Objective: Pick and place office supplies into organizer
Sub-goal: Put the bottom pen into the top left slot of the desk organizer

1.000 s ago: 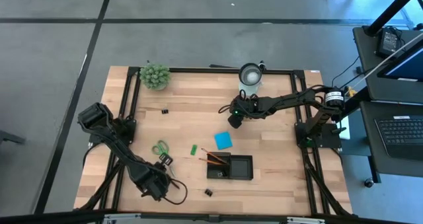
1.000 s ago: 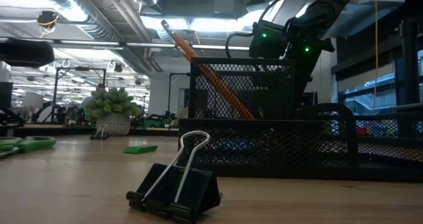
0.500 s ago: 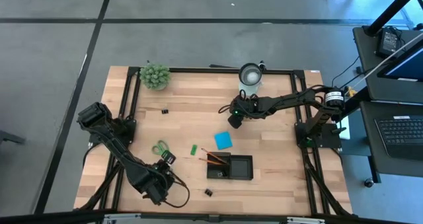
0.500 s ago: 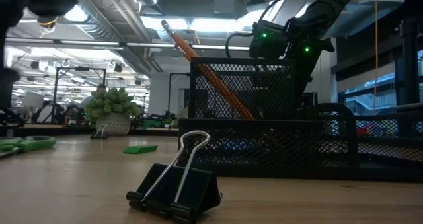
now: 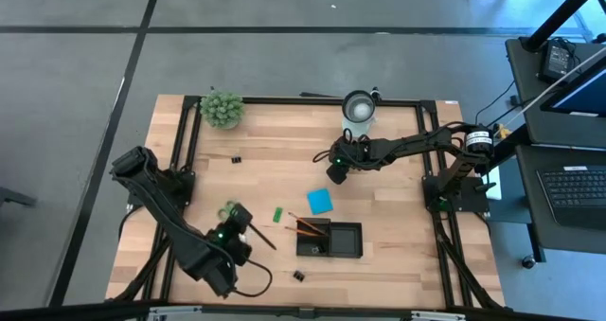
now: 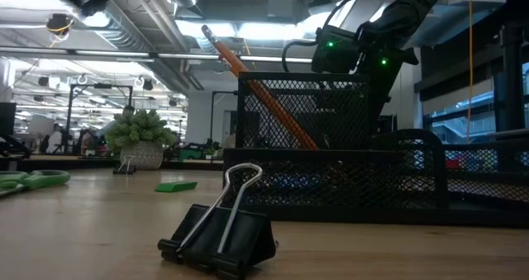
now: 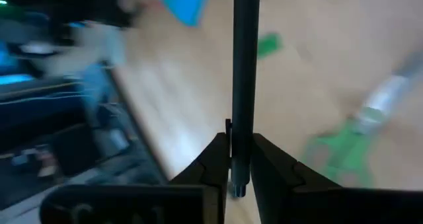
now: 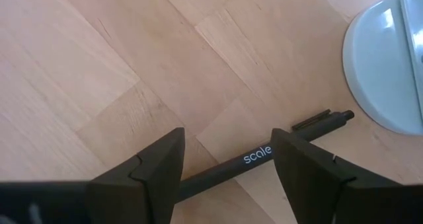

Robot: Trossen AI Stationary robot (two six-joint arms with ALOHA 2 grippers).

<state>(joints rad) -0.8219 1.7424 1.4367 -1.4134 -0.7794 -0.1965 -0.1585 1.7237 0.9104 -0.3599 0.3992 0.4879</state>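
My left gripper (image 5: pixel 244 230) hangs above the table's near left, next to the green-handled scissors (image 5: pixel 227 210), and is shut on a black pen (image 5: pixel 263 240). My right gripper (image 8: pixel 228 164) stands open near the desk lamp; its fingers stand on either side of a second black pen (image 8: pixel 264 154), which lies flat on the wood, and do not touch it. The black mesh organizer (image 5: pixel 343 240) sits near the table's front, with orange pencils (image 5: pixel 303 226) leaning in its left compartment. A blue note pad (image 5: pixel 319 201) and a green block (image 5: pixel 277 214) lie beside it. My left gripper pinches the black pen between its two fingers close to one end of the shaft (image 7: pixel 243 128); the short end (image 7: pixel 236 189) lies back toward the palm. The long rest of the pen sticks out ahead of the fingers. The pen is lifted clear of the table.
A fuzzy green plant ball (image 5: pixel 222 109) stands at the far left. One black clip (image 5: pixel 236 158) lies on the far left of the wood; another (image 5: pixel 299 276) lies near the front edge, in front of the organizer. The green block lies between the scissors and the organizer.
My left gripper has risen from the table beside the scissors and tipped up from pointing steeply down, staying shut on the pen. The pen has come up with it, clear of the wood. The scissors have stayed where they were.
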